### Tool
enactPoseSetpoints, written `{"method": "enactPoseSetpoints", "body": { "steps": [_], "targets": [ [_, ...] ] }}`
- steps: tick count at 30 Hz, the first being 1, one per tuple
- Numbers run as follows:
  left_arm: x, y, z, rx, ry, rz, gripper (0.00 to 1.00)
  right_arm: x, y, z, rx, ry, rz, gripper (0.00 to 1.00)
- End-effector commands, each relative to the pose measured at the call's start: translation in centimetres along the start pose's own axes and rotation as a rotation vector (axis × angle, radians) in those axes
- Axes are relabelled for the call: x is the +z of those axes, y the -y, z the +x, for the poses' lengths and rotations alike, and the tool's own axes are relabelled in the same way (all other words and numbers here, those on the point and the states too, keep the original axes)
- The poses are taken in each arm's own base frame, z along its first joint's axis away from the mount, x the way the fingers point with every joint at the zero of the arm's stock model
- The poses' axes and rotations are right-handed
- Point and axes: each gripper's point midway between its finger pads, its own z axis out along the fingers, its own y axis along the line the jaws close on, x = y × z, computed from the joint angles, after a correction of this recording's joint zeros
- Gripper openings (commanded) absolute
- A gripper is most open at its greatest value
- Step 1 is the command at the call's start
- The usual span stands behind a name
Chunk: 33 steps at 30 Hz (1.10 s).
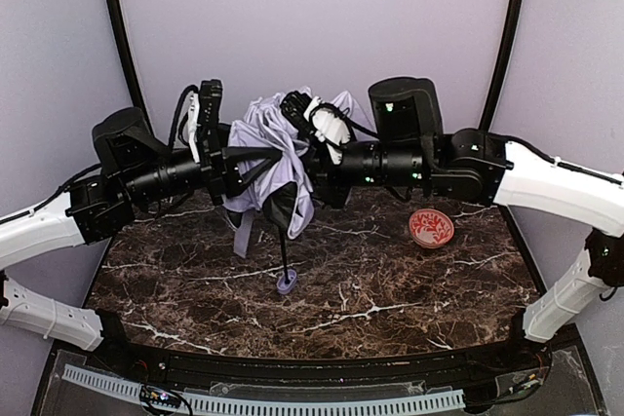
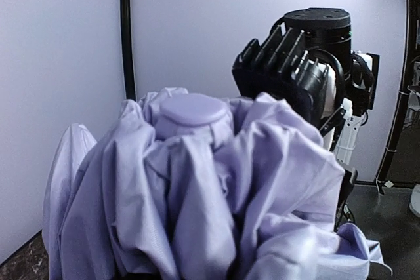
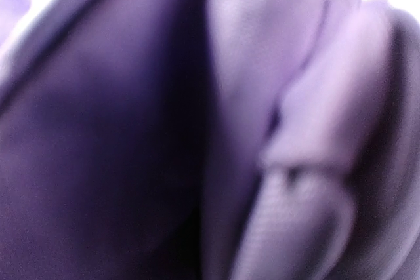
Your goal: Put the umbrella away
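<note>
Hanging in the air over the back of the table (image 1: 390,289), toward 12 o'clock from its middle, the umbrella (image 1: 278,143) is a scrunched bundle of pale purple cloth with some black lining showing; its thin black shaft (image 1: 283,252) drops straight down toward 6 o'clock; the small purple handle (image 1: 284,283) at the end is right at the table top, though I cannot tell if it touches; a loose strap (image 1: 241,233) dangles from the cloth at about 7 o'clock.

The left arm (image 1: 146,182) reaches in from 9 o'clock, stretched out nearly flat; the left gripper (image 1: 244,165) pokes into the cloth from that side; its fingers are hidden in the folds, so I cannot tell if they are apart or together.

The right arm (image 1: 458,168) reaches in from 3 o'clock, also flat and level; the right gripper (image 1: 310,170) is buried in the cloth, jaws squeezed together on a fold of the umbrella.

From the left wrist, cloth fills the lower view, with the umbrella's round purple cap (image 2: 193,111) on top; the right wrist sees only blurry purple cloth, very close.

A red bowl (image 1: 430,228) sits on the table at 2 o'clock from the handle, well apart from it.
</note>
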Motion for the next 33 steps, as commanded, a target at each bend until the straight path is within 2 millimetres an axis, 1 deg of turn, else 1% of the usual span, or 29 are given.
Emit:
{"method": "enactPoseSetpoints", "body": {
  "steps": [1,3,5,7,10,12,14,16,17,19,22,24,26,27,29,30,31,32,33],
  "targets": [
    [-0.8,3.4,-5.7,0.162,0.117,0.16,0.32,-3.5,-1.4,-9.5,-0.101,0.233,-0.08,0.02],
    [-1.0,3.5,-7.9,0.2,0.136,0.157,0.25,-4.5,-1.2,-11.7,-0.12,0.26,-0.072,0.01],
    [-1.0,3.7,-10.2,0.22,0.146,0.159,0.24,-5.7,-1.4,-13.9,-0.133,0.281,-0.085,0.01],
    [-0.6,3.3,-11.6,0.211,0.127,0.138,0.23,-6.5,-1.6,-15.4,-0.147,0.295,-0.085,0.01],
    [-0.7,3.0,-13.0,0.176,0.147,0.112,0.21,-6.9,-1.6,-16.6,-0.153,0.306,-0.049,0.0],
    [-0.9,2.9,-12.9,0.172,0.177,0.103,0.2,-7.0,-1.1,-16.9,-0.142,0.307,-0.02,0.0],
    [-0.7,2.7,-11.5,0.184,0.165,0.095,0.21,-6.9,-0.3,-17.0,-0.142,0.297,0.028,0.0],
    [-0.1,2.1,-10.9,0.189,0.137,0.072,0.2,-7.2,0.7,-17.4,-0.156,0.292,0.087,0.0],
    [0.2,2.0,-10.9,0.195,0.126,0.069,0.21,-6.5,1.1,-17.4,-0.173,0.275,0.108,0.0],
    [0.7,2.0,-11.3,0.221,0.121,0.075,0.2,-6.3,1.5,-17.9,-0.206,0.26,0.13,0.0],
    [1.0,1.9,-12.7,0.272,0.144,0.07,0.2,-6.3,1.8,-18.5,-0.238,0.254,0.143,0.0],
    [1.2,1.5,-13.3,0.303,0.158,0.044,0.2,-6.6,2.0,-18.9,-0.242,0.261,0.156,0.0],
    [1.6,0.7,-13.4,0.314,0.155,0.008,0.19,-7.2,2.3,-19.1,-0.252,0.267,0.175,0.0],
    [1.9,0.5,-13.1,0.312,0.144,-0.003,0.19,-7.2,2.5,-18.8,-0.262,0.261,0.186,0.0],
    [2.7,-0.1,-11.1,0.303,0.108,-0.016,0.16,-6.5,2.5,-17.2,-0.28,0.236,0.192,0.0],
    [3.1,-0.7,-8.5,0.276,0.068,-0.037,0.14,-5.4,2.4,-15.9,-0.279,0.231,0.194,0.0],
    [3.3,-1.3,-6.0,0.235,0.043,-0.063,0.13,-4.6,2.2,-13.8,-0.273,0.203,0.187,0.0],
    [3.3,-1.6,-3.5,0.189,0.02,-0.078,0.12,-3.1,1.8,-11.0,-0.255,0.165,0.173,0.0],
    [3.0,-1.7,-0.1,0.141,-0.012,-0.078,0.11,-1.6,1.4,-7.9,-0.221,0.119,0.154,0.0]
  ]
}}
